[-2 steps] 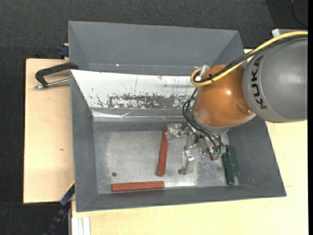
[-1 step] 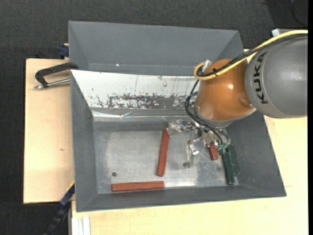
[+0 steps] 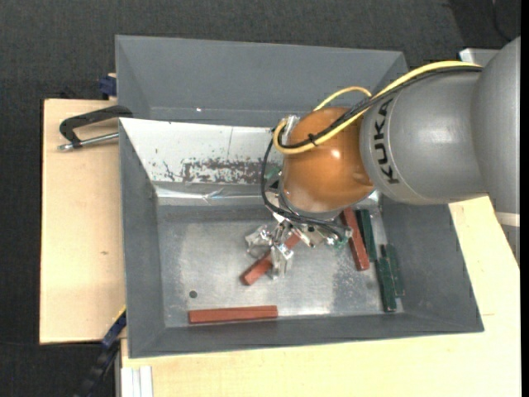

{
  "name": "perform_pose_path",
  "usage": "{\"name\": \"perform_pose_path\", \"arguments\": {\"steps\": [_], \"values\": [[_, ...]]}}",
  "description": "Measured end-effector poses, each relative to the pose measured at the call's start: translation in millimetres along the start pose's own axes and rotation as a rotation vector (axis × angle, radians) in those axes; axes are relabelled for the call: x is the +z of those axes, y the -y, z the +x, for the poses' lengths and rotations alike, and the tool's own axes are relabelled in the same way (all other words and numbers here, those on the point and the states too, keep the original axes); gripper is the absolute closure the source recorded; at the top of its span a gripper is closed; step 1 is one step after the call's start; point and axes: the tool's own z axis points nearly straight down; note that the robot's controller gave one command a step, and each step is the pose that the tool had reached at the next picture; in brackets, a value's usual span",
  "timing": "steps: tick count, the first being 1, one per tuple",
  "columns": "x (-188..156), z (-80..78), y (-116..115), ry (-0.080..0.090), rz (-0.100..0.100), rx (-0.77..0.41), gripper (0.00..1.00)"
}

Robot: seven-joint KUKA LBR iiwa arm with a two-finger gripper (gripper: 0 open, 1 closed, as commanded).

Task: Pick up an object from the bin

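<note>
Jaws, gap can't tell, low mid-bin (image 3: 207, 255); short red block (image 3: 256, 273) just beside, 7 o'clock. Grasp step; next: centre, clamp, lift.

You've got the gripper (image 3: 277, 251) low in the middle of the bin (image 3: 207, 255), at a short red block (image 3: 256, 274). Long red bar (image 3: 233, 313) lies along the near wall. Red stick (image 3: 358, 242) and green stick (image 3: 388, 278) lie at right.

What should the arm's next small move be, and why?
Probably ease the gripper down toward the small red block: it lies loose just beside the gripper's tip, apart from the long red bar.
</note>
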Motion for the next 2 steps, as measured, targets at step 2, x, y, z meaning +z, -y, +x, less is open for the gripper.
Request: {"name": "perform_pose_path", "arguments": {"steps": [2], "values": [[-139.9,16.7,-4.7,0.0,0.001,0.031,1.0]]}}
